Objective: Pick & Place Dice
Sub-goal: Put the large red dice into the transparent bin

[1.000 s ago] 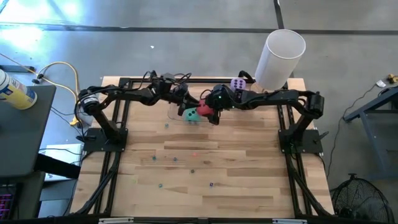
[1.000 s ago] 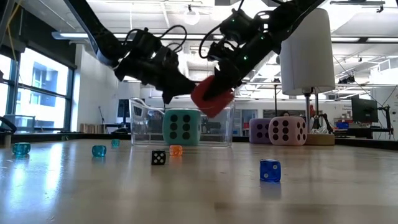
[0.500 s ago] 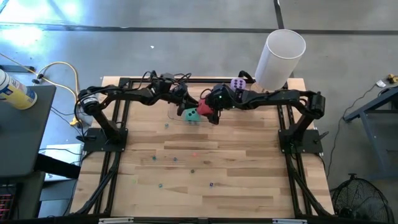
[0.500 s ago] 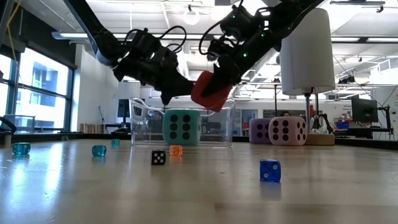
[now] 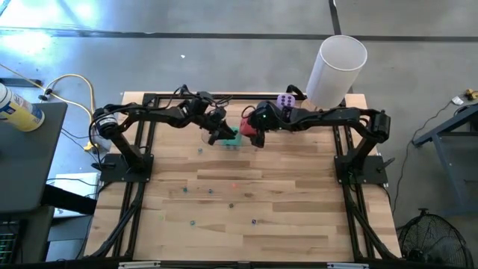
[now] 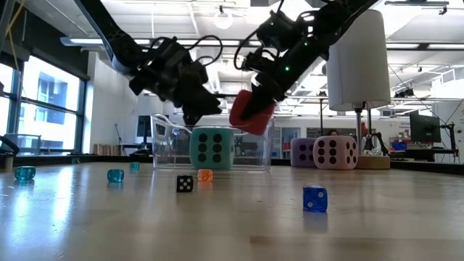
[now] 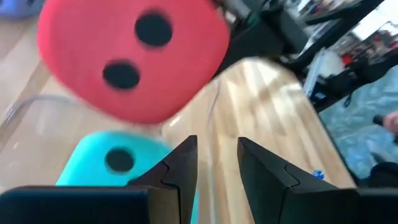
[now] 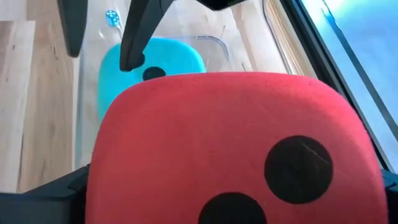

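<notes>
A clear plastic container [image 6: 163, 145] stands at the far middle of the table with the teal-green die [image 6: 211, 148] inside it. My right gripper [image 6: 255, 101] holds the red die [image 6: 251, 114] in the air, just above the container's right part. My left gripper [image 6: 194, 116] is empty in the air above the container; its fingers [image 7: 186, 168] stand a narrow gap apart. The purple die [image 6: 304, 152] and pink die [image 6: 335, 152] rest on the table farther right, below the tall white cylinder [image 5: 336, 67]. My left gripper has nothing between its two fingers, which come slanting down from the table's left. The container stays flat on the table. My right gripper pinches the red die by two opposite sides [image 8: 102, 180] between its widely spread fingers. The fingers slant down from the table's right. The die is lifted clear, tilted, over the container.
Several small dice lie scattered on the near half of the table, among them a black one [image 6: 185, 183], an orange one [image 6: 205, 175] and a blue one [image 6: 314, 198]. The arms' black frames run along both side edges [image 5: 351, 164].
My left gripper has tipped and rolled a little and now sits lower over the container's rim, partly covering the teal-green die from above. The red die in my right gripper has tilted slightly and sits a touch lower.
</notes>
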Available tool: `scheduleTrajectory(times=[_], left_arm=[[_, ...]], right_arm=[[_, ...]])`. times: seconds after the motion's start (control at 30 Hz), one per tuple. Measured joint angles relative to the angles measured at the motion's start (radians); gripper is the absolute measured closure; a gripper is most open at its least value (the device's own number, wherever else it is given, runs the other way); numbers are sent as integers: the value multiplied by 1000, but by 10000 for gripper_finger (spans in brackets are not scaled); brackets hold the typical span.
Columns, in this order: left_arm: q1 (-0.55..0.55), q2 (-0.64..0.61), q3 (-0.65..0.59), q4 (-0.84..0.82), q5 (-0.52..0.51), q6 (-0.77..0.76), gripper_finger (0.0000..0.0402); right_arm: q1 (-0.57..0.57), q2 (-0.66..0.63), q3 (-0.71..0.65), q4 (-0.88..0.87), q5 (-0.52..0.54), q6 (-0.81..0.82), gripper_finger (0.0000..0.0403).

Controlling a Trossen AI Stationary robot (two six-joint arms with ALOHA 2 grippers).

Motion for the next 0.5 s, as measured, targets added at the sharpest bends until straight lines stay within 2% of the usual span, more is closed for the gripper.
scheduleTrajectory(times=[0.13,0.33,0.5], left_arm=[[1,0,0,-78,-26,32,292],[-1,-4,3,-177,-148,130,292],[-8,-14,5,-210,-190,193,292]], right_arm=[[0,0,0,-2,0,1,11],[0,1,-1,-3,-1,1,11],[0,1,-1,-4,-1,1,11]])
